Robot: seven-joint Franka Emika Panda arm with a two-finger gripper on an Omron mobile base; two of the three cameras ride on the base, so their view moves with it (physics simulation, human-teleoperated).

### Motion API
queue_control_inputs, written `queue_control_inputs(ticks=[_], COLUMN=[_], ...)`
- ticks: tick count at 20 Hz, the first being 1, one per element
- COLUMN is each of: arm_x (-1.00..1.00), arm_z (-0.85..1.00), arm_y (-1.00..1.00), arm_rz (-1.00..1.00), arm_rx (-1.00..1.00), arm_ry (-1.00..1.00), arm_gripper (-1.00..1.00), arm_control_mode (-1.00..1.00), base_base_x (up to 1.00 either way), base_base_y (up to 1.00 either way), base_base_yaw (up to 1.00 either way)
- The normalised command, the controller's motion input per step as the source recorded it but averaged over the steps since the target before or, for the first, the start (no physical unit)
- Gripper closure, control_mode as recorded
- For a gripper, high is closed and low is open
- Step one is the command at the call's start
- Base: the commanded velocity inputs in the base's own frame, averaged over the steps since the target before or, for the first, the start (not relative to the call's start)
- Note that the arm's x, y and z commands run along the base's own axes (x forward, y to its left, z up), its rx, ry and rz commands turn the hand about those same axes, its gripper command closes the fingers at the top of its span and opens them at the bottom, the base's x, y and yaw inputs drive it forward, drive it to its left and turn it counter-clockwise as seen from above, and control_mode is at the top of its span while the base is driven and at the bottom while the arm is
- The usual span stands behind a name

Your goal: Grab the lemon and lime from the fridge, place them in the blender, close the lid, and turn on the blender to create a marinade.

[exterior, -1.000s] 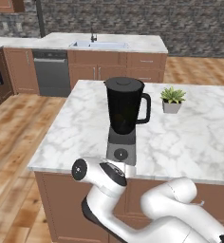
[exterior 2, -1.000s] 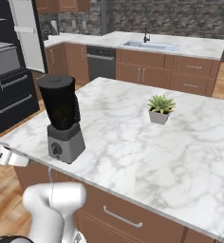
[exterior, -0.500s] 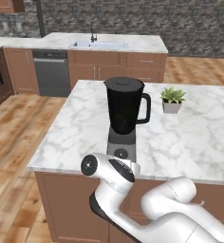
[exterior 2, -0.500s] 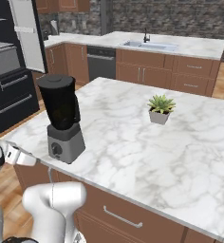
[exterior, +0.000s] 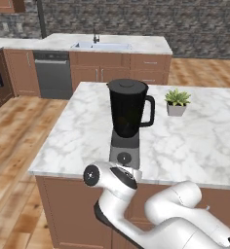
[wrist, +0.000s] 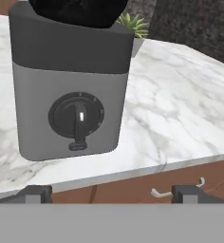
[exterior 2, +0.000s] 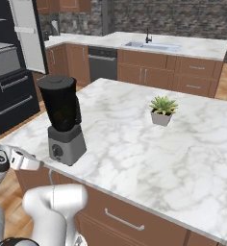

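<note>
The blender [exterior: 128, 115] stands near the front edge of the marble island, its dark jar on a grey base [exterior 2: 66, 144]. The lid [exterior: 127, 85] sits on the jar's top. I cannot see through the tinted jar. My gripper [wrist: 113, 194] is open, with nothing between its fingertips [wrist: 35, 193]. It hangs just in front of and below the round dial [wrist: 76, 116], apart from it. The dial's pointer points straight down. The fridge's pale open door [exterior 2: 28, 36] is at the far left. The lemon and lime are out of view.
A small potted plant [exterior: 177, 102] stands behind the blender on the island counter [exterior: 200, 146]. Below the counter edge are wooden drawers with a pale handle [wrist: 156, 192]. A sink [exterior: 102, 45] and a dishwasher [exterior: 51, 73] line the back wall.
The arm's wrist has shifted a little to the right in front of the blender base. The blender, lid and plant have not moved.
</note>
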Motion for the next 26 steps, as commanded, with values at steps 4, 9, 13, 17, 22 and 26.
queue_control_inputs(ticks=[4, 9, 13, 17, 22, 26], arm_x=[0.08, 0.13, 0.17, 0.2, 0.23, 0.01], arm_z=[-0.11, 0.0, 0.0, -0.01, -0.2, -0.28], arm_y=[0.0, 0.0, 0.0, 0.0, 0.0, 0.0], arm_rz=[0.0, 0.0, 0.0, 0.0, 0.0, 0.0], arm_rx=[0.0, 0.0, 0.01, 0.04, 0.06, 0.02], arm_ry=[-0.12, -0.08, 0.0, -0.01, -0.04, -0.05], arm_gripper=[-1.0, -1.0, -1.0, -1.0, -1.0, -1.0], arm_control_mode=[-1.0, -1.0, -1.0, -1.0, -1.0, -1.0], base_base_x=[0.0, 0.0, 0.0, 0.0, 0.0, 0.0], base_base_y=[0.0, 0.0, 0.0, 0.0, 0.0, 0.0], base_base_yaw=[0.0, 0.0, 0.0, 0.0, 0.0, 0.0])
